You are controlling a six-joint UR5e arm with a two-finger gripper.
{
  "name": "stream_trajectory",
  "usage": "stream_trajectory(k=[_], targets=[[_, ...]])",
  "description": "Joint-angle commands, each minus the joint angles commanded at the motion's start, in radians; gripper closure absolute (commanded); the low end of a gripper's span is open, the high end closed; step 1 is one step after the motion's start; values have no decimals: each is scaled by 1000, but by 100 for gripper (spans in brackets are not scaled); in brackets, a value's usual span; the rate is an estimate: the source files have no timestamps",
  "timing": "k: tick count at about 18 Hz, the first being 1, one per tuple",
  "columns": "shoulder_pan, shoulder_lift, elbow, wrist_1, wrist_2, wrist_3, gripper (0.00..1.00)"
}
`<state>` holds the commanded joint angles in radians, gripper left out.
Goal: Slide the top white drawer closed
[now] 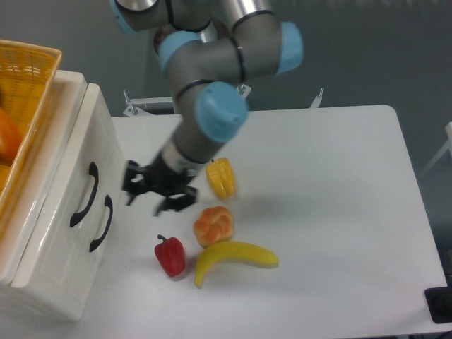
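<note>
The top white drawer (pixel 70 159) sits flush in the white cabinet on the left, its black curved handle (pixel 82 195) to the left of the lower drawer's handle (pixel 101 223). My gripper (pixel 146 204) hovers over the table to the right of the cabinet front. It is apart from both handles and points down and to the left. Its fingers are spread, with nothing between them, though the gripper looks slightly blurred.
A yellow wicker basket (pixel 28 78) holding something orange rests on the cabinet top. On the table lie a yellow pepper (pixel 221 177), an orange pastry-like item (pixel 214 224), a red pepper (pixel 170 255) and a banana (pixel 235 258), all close to my gripper.
</note>
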<state>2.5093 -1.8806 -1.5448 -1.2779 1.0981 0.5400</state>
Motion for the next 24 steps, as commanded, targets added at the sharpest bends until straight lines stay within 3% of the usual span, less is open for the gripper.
stream_trajectory(k=[4, 6, 9, 14, 20, 24], targets=[[103, -26, 8, 93, 136, 9, 0], [147, -58, 11, 136, 211, 76, 0], [232, -107, 32, 166, 307, 283, 0], [342, -155, 42, 177, 373, 723, 0], [431, -225, 66, 238, 448, 931, 0], [436, -239, 81, 236, 448, 1107, 0]])
